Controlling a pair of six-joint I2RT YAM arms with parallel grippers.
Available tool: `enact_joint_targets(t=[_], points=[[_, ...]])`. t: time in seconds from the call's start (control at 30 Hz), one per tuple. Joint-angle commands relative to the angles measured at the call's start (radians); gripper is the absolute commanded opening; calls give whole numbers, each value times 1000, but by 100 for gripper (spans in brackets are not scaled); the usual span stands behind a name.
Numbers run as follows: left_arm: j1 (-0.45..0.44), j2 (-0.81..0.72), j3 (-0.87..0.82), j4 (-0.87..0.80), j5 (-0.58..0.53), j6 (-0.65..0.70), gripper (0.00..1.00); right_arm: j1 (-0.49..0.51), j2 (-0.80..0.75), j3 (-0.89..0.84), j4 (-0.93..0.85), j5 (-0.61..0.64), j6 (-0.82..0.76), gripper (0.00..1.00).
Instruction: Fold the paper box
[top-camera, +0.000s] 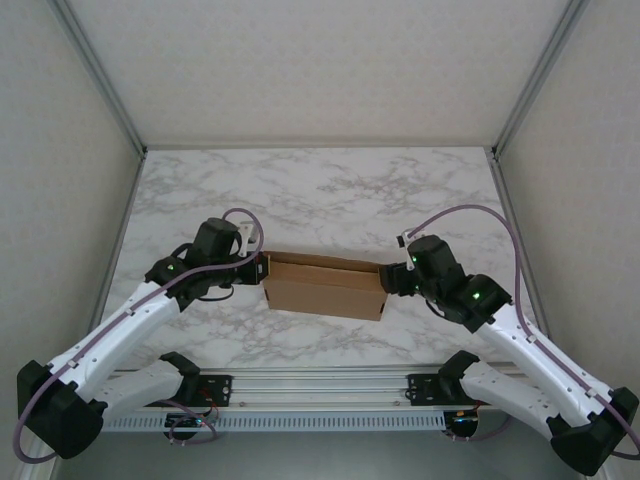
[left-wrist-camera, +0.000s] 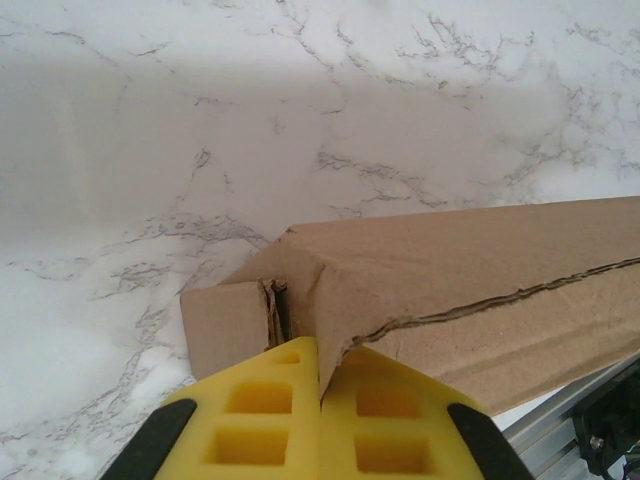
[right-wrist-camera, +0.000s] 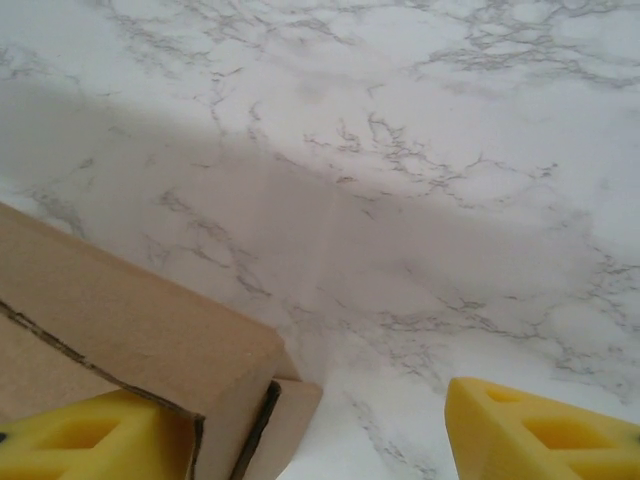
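The paper box lies long-axis crosswise on the desk between both arms, left jaws clamped on its left end, right jaws apart around its right corner.

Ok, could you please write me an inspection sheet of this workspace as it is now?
surface: white table with grey marble veins.
job's things: plain brown cardboard box, partly folded, lying between both arms.
clutter: nothing seen.
grippers: left gripper shut on the box's left end; right gripper open, the box's right end corner between its yellow fingers.
cables: purple cables loop above each arm, apart from the box.
surroundings: pale panel walls; aluminium rail at the near edge.
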Motion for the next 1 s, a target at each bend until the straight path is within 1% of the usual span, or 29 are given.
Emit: enact_joint_targets(t=[0.0, 0.17, 0.27, 0.33, 0.4, 0.43, 0.5, 0.57, 0.67, 0.73, 0.83, 0.87, 0.97], points=[[8, -10, -8, -35, -24, 4, 3, -8, -5, 58, -16, 19, 8, 67], [8, -19, 18, -45, -46, 9, 3, -8, 54, 140, -34, -98, 0, 69], [8, -16, 23, -46, -45, 9, 3, 8, 78, 195, -45, -167, -25, 67], [9, -11, 23, -45, -41, 4, 2, 23, 80, 224, -38, -220, -42, 60], [8, -10, 21, -39, -37, 1, 2, 46, 94, 248, -36, -237, -43, 51], [7, -9, 20, -35, -36, 0, 2, 80, 114, 264, -35, -246, -50, 46], [5, -3, 20, -34, -36, 0, 2, 136, 158, 277, -20, -235, -53, 37], [4, 3, 20, -33, -34, 1, 2, 209, 224, 288, 10, -191, -49, 25], [2, 5, 20, -31, -36, 1, 2, 290, 327, 303, 78, -137, -22, 16], [1, 5, 20, -33, -37, 0, 1, 326, 393, 321, 121, -104, -6, 6], [-1, 6, 22, -41, -41, 2, 1, 356, 495, 362, 147, -36, 35, 0], [-1, 5, 23, -43, -43, 2, 1, 364, 524, 377, 151, -13, 46, 0], [-3, 1, 24, -48, -47, 1, 1, 381, 583, 398, 184, -3, 75, 0]])
